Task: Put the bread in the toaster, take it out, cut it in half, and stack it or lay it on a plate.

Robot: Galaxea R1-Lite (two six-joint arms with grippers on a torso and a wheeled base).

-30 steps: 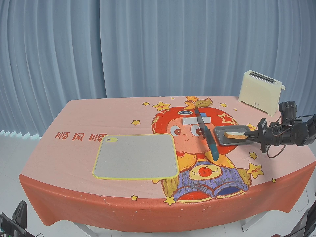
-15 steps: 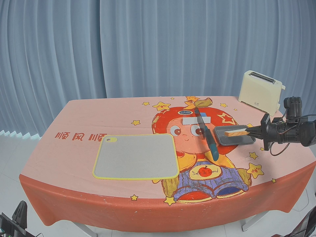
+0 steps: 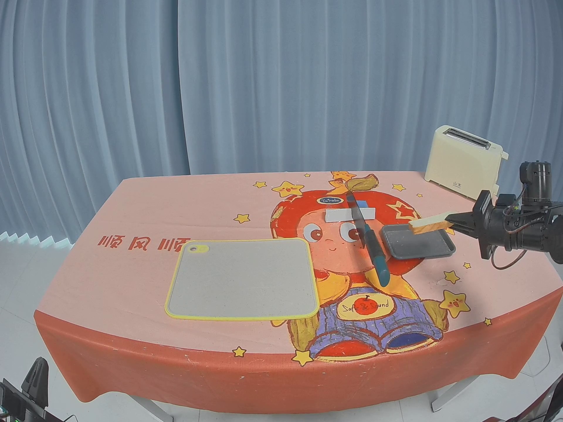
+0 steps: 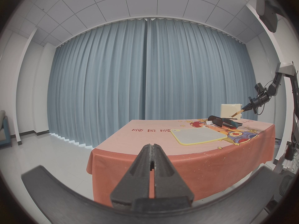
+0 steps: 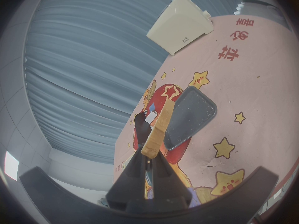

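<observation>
My right gripper (image 3: 453, 220) is shut on a slice of bread (image 3: 430, 223), holding it in the air above the right end of the dark grey plate (image 3: 417, 243). In the right wrist view the bread (image 5: 158, 129) sticks out edge-on from the gripper (image 5: 149, 155), with the plate (image 5: 191, 117) below it. The cream toaster (image 3: 464, 163) stands at the table's far right corner, behind the gripper; it is also in the right wrist view (image 5: 180, 23). My left gripper (image 4: 152, 159) is shut on nothing, low and well off the table's left side.
A knife (image 3: 369, 240) with a blue handle lies just left of the plate, its blade over a small white block (image 3: 349, 214). A grey cutting board (image 3: 243, 278) with a yellow rim lies left of centre. Blue curtains hang behind the table.
My right gripper has lifted the bread off the plate and carried it up and to the right, toward the toaster. The left arm has stayed still.
</observation>
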